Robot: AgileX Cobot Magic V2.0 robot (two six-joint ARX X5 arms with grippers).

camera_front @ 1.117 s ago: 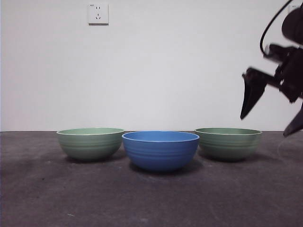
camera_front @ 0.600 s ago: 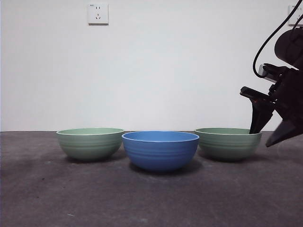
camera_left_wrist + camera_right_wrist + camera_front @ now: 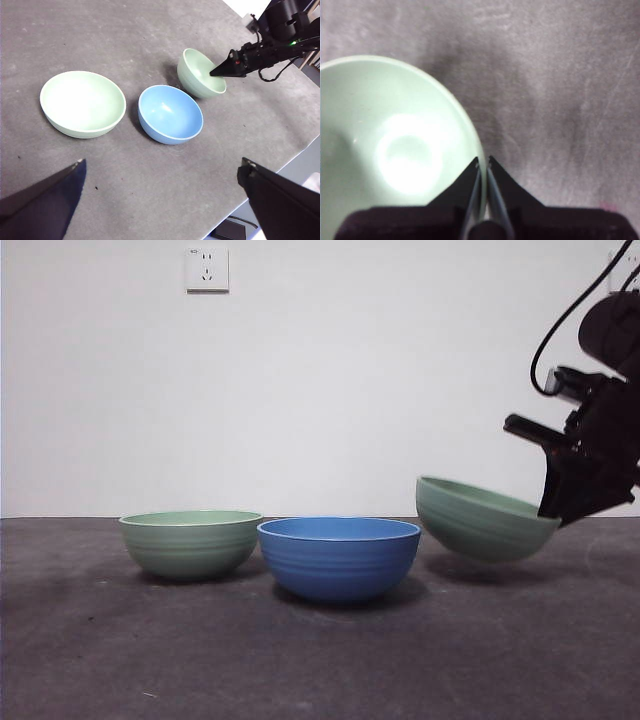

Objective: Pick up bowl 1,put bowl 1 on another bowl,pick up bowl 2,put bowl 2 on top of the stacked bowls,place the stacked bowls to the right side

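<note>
Pale green ribbed bowl (image 3: pixel 485 521) hangs tilted above the grey table (image 3: pixel 320 660), rim pinched in the right gripper (image 3: pixel 484 161) jaws, right of the round blue bowl (image 3: pixel 339 557); stacking is not yet begun.

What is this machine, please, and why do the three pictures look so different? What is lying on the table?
It is a robot with two arms at a table. One picture looks level across the table; the other two come from cameras on each wrist. On the dark table stand a blue bowl and a pale green bowl. The right gripper has its fingers pinched on the rim of a second green bowl, which hangs tilted above the table. The left gripper waits open, holding nothing.
</note>
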